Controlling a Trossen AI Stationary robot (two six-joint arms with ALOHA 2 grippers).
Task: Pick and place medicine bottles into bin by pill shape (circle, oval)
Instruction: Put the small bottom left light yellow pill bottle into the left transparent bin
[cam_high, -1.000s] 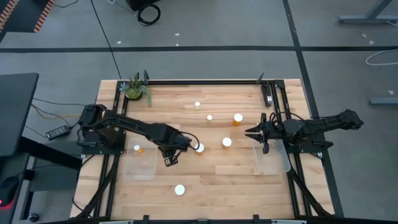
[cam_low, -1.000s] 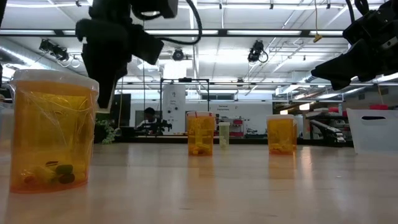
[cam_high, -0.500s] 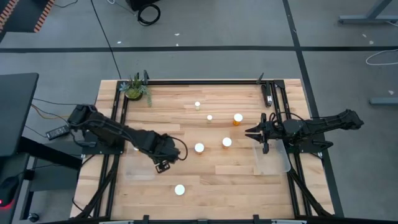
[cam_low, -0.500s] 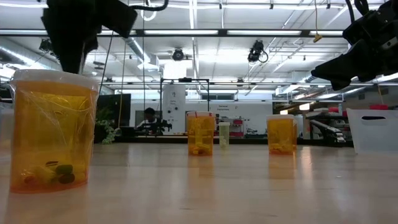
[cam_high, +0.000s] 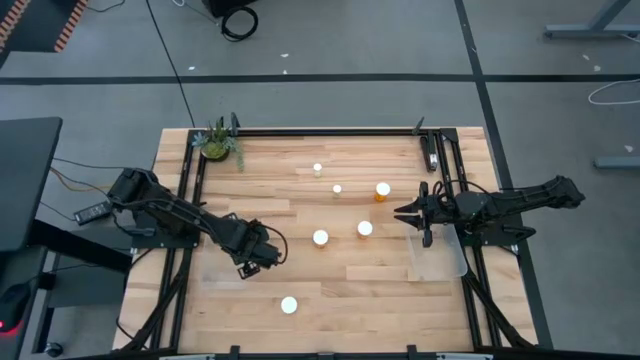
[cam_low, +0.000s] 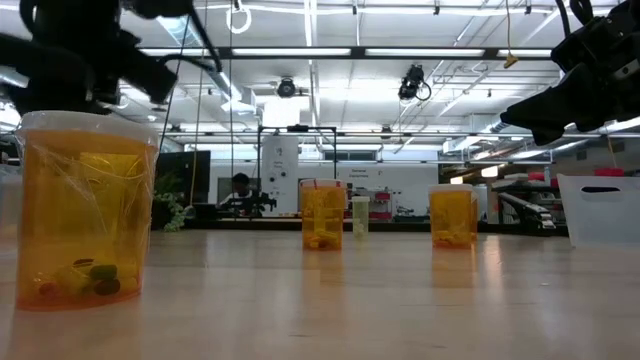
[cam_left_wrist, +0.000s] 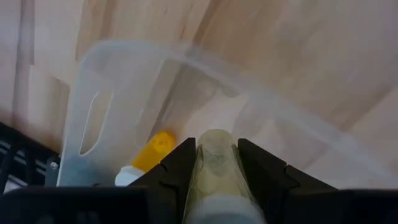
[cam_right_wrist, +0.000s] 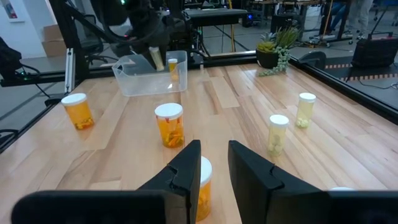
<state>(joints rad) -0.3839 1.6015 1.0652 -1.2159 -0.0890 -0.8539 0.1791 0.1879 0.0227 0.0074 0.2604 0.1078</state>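
1. Fingers (cam_left_wrist: 180, 163) of the left gripper (cam_left_wrist: 214, 163) are pinching a small pale bottle (cam_left_wrist: 214, 165) between them, one dark finger on each side of it.
2. That left gripper (cam_high: 255, 255) is hanging over the clear bin (cam_high: 222, 262) at the left side of the wooden table (cam_high: 330, 300).
3. Inside that clear bin (cam_left_wrist: 124, 93), one orange bottle with a white cap (cam_left_wrist: 149, 158) is lying on its side, just beside the gripper's fingers.
4. Over on the right, the right gripper (cam_high: 412, 214) is waiting near another clear bin (cam_high: 438, 255), and it is holding nothing.
5. Its two fingers (cam_right_wrist: 186, 163) are sitting close together with a small gap between them.
6. An orange bottle with a white cap (cam_right_wrist: 200, 180) is standing just past those fingers, partly hidden by them, and I cannot tell if it is touching them.
7. More bottles are standing apart from each other in the middle of the table: one (cam_high: 320, 238) nearest the left gripper, one (cam_high: 365, 229) a bit to the right, one with an orange body (cam_high: 382, 190), and two small pale ones (cam_high: 337, 188) and (cam_high: 318, 169) farther back.
8. One more bottle (cam_high: 289, 305) is standing alone near the front edge of the table.
9. A little green plant (cam_high: 218, 143) is sitting at the back left corner.
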